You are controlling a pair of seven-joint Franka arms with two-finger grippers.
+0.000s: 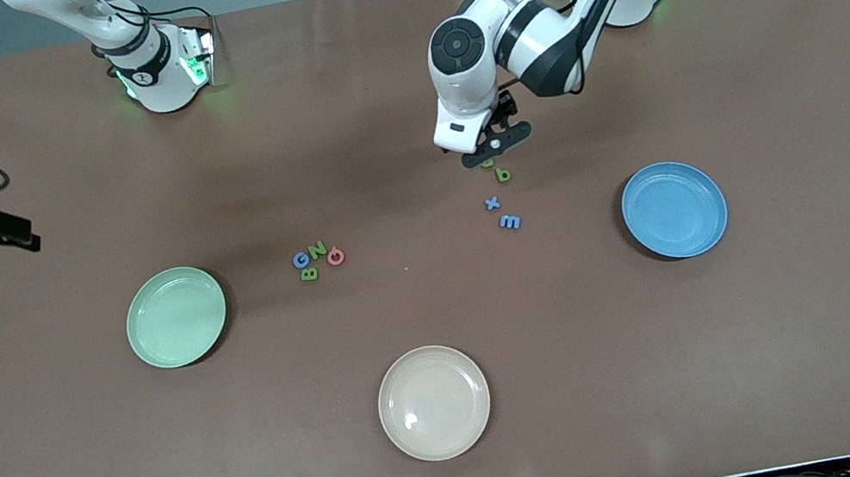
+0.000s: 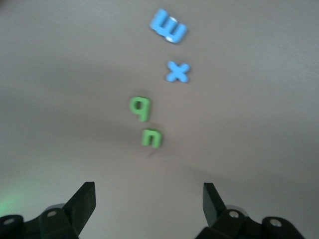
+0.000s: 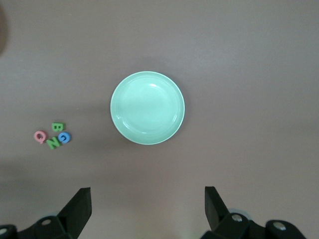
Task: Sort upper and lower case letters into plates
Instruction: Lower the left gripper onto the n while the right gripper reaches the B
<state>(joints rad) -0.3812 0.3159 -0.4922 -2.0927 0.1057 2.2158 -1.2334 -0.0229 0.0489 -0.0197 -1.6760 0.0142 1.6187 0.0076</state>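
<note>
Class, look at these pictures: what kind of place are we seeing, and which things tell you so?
Probably a robotics lab: two robot arms mounted at a table under brown cloth, with foam letters and coloured plates laid out for sorting.

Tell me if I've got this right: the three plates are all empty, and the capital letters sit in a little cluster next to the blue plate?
Not quite. The capital letters cluster beside the green plate, not the blue plate, as the front view shows. All three plates, including the beige plate, are indeed empty.

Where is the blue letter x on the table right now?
In the front view the blue x lies mid-table toward the left arm's end, between the green lowercase letter and the blue m, well short of the blue plate.
</note>
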